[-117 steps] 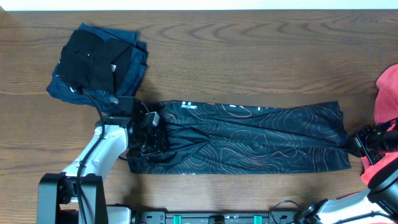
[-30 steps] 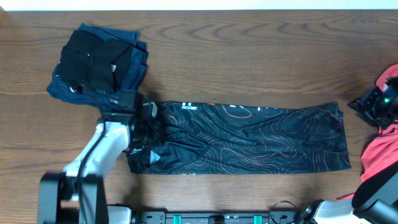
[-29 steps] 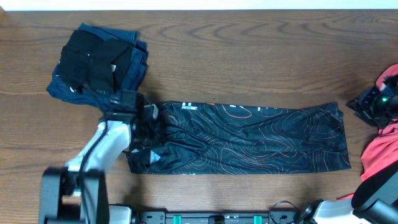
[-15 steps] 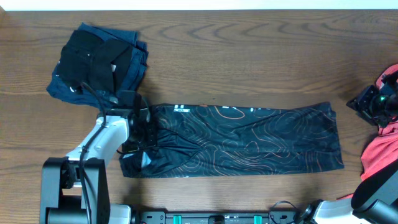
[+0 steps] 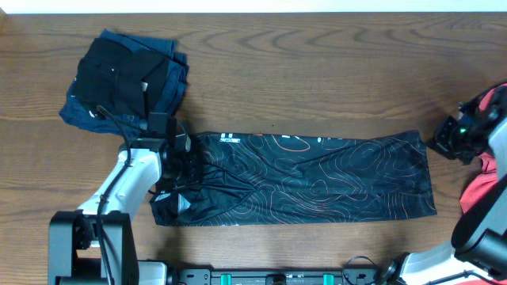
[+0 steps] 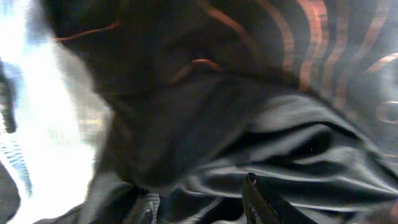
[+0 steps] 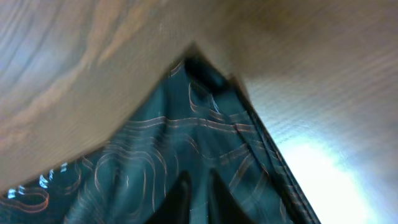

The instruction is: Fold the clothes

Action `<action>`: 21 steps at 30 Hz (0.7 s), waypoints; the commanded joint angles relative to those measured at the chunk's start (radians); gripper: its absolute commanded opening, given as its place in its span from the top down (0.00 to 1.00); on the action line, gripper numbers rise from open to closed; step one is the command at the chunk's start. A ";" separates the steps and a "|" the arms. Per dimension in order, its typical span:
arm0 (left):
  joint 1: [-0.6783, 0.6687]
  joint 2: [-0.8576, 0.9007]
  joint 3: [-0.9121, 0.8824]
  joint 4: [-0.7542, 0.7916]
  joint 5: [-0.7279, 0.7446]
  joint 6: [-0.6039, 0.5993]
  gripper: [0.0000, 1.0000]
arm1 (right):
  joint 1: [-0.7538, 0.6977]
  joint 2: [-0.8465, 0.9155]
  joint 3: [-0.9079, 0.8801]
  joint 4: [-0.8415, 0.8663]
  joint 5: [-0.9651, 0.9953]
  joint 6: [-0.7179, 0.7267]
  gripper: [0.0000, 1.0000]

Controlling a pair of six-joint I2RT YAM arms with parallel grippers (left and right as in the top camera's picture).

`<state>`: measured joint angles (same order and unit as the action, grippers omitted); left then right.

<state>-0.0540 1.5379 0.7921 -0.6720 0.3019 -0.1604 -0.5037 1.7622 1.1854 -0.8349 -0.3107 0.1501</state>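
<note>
The clothes in play are a black shirt (image 5: 317, 178) with thin orange-white contour lines, laid as a long folded strip across the table's middle. My left gripper (image 5: 188, 162) is pressed down on its bunched left end. In the left wrist view its fingers (image 6: 254, 198) stand apart over dark wrinkled fabric (image 6: 280, 137), gripper (image 6: 202, 190) open. My right gripper (image 5: 437, 144) hovers just off the strip's upper right corner. The right wrist view has its gripper (image 7: 198, 175) shut above the patterned cloth (image 7: 155, 162), nothing pinched that I can see.
A folded stack of navy and black garments (image 5: 127, 79) lies at the back left. A coral-red garment (image 5: 495, 103) is heaped at the right edge beside the right arm. Bare wooden table (image 5: 317, 71) stretches behind the strip.
The shirt slid a little to the left with the left gripper on it. The right gripper came in toward the shirt's upper right corner and its fingers closed.
</note>
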 commanded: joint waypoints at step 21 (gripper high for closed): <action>0.003 -0.022 0.030 0.095 0.004 0.010 0.50 | -0.065 0.017 -0.116 0.208 -0.188 0.072 0.73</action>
<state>-0.0540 1.5242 0.8036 -0.5980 0.3119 -0.1562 -0.5694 1.7866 1.0527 -0.5880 -0.3695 0.2623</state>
